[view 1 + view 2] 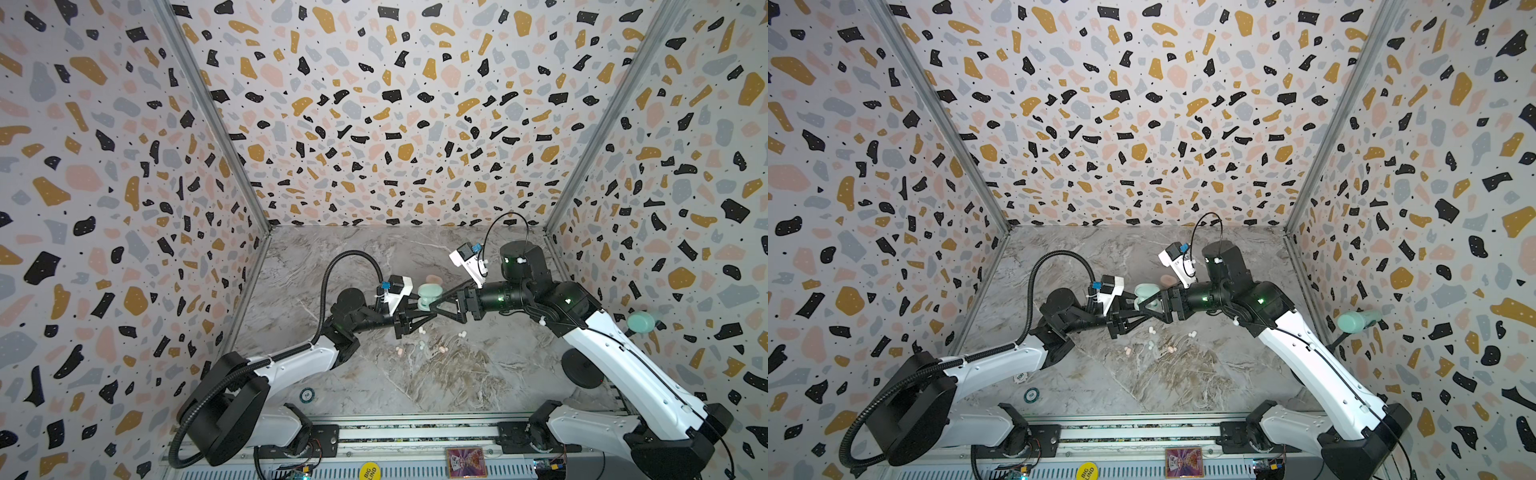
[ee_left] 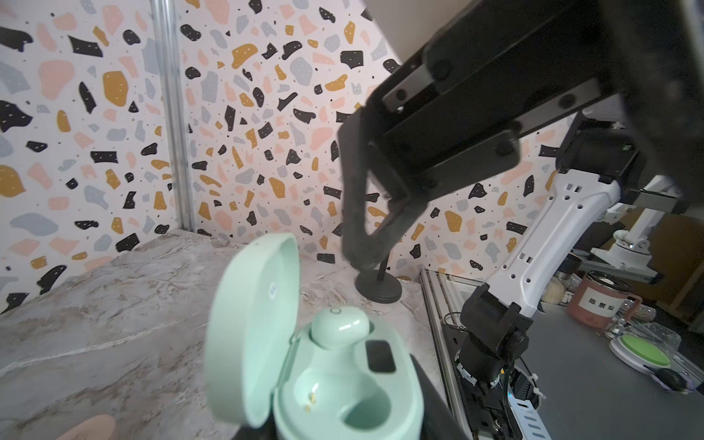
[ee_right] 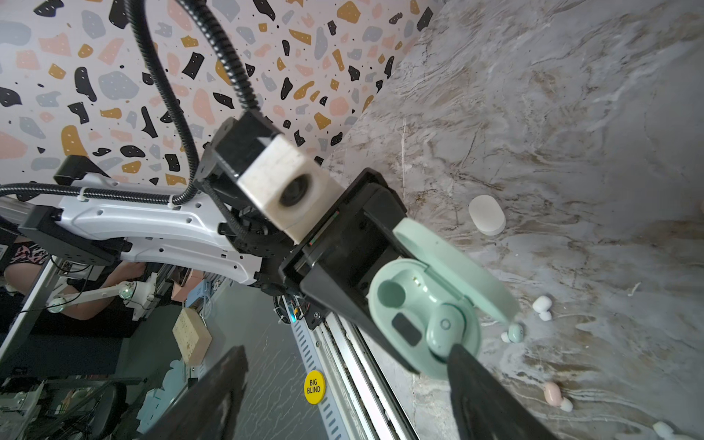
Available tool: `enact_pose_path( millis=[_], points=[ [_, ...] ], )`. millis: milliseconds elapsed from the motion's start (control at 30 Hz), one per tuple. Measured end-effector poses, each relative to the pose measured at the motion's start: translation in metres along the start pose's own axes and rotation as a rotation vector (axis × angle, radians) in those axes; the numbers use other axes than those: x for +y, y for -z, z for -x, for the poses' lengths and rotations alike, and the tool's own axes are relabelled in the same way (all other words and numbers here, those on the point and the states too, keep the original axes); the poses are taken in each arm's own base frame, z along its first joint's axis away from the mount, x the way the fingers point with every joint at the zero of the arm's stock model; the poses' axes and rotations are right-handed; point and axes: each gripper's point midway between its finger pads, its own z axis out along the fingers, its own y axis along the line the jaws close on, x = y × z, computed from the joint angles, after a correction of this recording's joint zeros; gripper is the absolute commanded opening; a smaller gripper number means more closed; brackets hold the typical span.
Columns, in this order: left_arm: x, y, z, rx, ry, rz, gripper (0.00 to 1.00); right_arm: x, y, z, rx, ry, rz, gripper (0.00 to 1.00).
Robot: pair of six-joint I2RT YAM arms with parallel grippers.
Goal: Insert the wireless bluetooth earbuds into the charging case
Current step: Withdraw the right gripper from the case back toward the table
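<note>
While five tiny bean-shaped plastic earbuds in white, pale pink and mint lie loose on the grey marble-patterned tabletop nearest the front rail, the sixth, a mint-green earbud, sits in one socket of the mint-green oval plastic charging case just behind them. That case, lid hinged up, is clamped by its body in the left gripper and held off the table. The right gripper faces it with jaws spread wide and empty, one fingertip right beside the seated bud.

The bud seems to ride a little proud of its well, though the angle is poor. If so, that finger could catch it on pulling away and flick it out, or lever the case askew in the clamp. The loose mint bud lies near a white bud, so a careless grab could scatter both.

Farther back, a pale pink oval case shows in both top views. Only the right wrist view shows a white oval case lying on the marble, and only the left wrist view shows the gold contacts in the empty socket.
</note>
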Motion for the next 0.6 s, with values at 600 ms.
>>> enact_pose_path(
  millis=[600],
  points=[
    [0.063,0.066,0.019,-0.074,-0.012,0.307,0.23,-0.12,-0.072,-0.139,0.242,-0.266,-0.425,0.74]
  ],
)
